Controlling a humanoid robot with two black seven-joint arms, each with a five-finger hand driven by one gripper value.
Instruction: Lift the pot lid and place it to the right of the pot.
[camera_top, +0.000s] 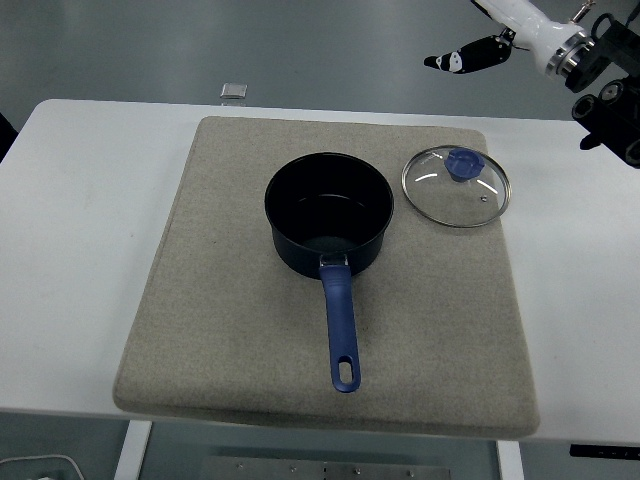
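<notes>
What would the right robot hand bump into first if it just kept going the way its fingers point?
Probably nothing: the right robot hand points left, well above the table's far edge, with only floor behind. Depth is uncertain.

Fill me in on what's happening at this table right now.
The glass lid lies flat on the grey mat, to the right of the open dark pot and apart from it. The pot's blue handle points toward the table's near edge. The robot's right hand is up at the top right corner, above the table, fingers relaxed and holding nothing. The left arm is out of view.
</notes>
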